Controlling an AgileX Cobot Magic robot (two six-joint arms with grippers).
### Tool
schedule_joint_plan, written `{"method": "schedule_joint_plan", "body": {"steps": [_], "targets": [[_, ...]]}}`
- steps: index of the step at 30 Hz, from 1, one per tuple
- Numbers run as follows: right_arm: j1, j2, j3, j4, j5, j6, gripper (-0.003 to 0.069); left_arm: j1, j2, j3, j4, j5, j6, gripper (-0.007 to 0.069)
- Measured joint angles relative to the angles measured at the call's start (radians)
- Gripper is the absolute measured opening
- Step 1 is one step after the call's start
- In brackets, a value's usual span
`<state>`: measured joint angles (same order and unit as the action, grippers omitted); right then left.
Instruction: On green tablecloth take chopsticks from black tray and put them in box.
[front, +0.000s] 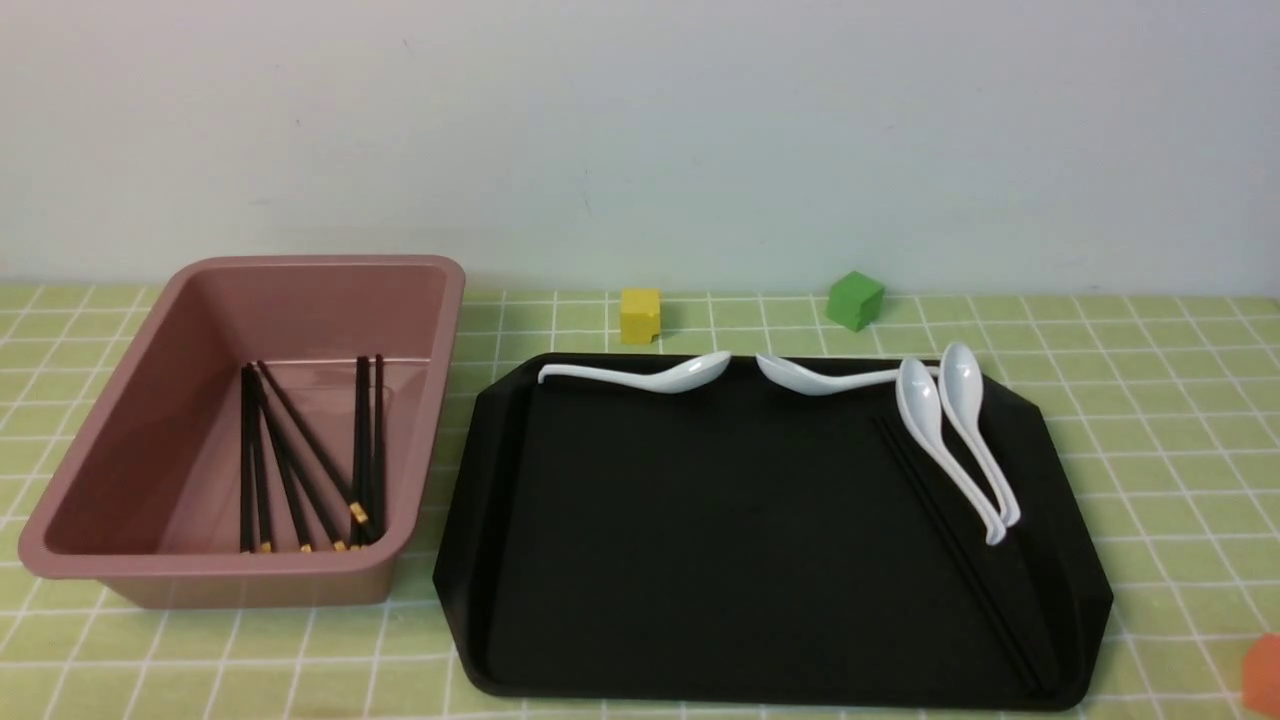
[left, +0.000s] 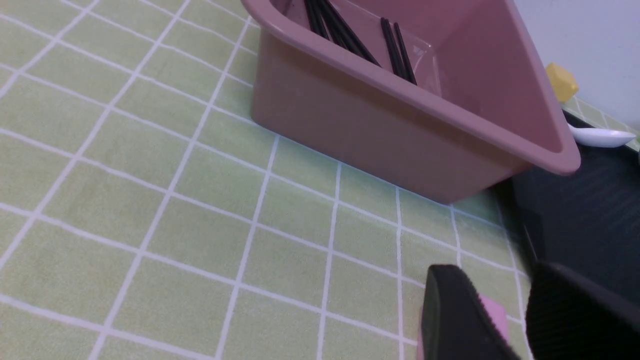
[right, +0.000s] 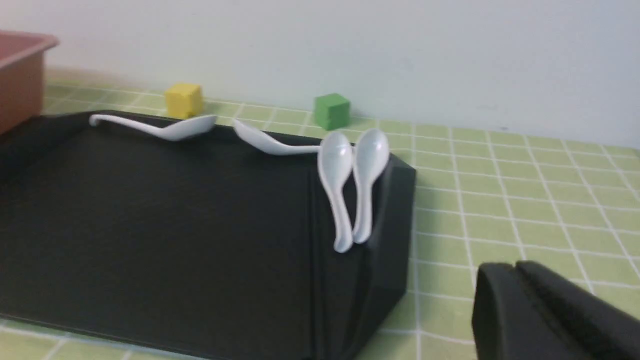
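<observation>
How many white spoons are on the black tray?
4, all on the black tray: two spoons along its far rim, two side by side near its right edge.

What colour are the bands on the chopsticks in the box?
Gold-yellow bands near the ends of the black chopsticks; clearest in the front view.
</observation>
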<state>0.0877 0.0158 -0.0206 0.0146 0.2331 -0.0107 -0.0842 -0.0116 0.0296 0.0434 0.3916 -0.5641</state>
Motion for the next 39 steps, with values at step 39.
{"method": "schedule_joint_plan", "body": {"steps": [39], "targets": [[-0.029,-0.026,0.040,0.000,0.129,-0.001,0.0097,0.000,0.000,0.000,0.000,0.000,0.000,0.0238]]}}
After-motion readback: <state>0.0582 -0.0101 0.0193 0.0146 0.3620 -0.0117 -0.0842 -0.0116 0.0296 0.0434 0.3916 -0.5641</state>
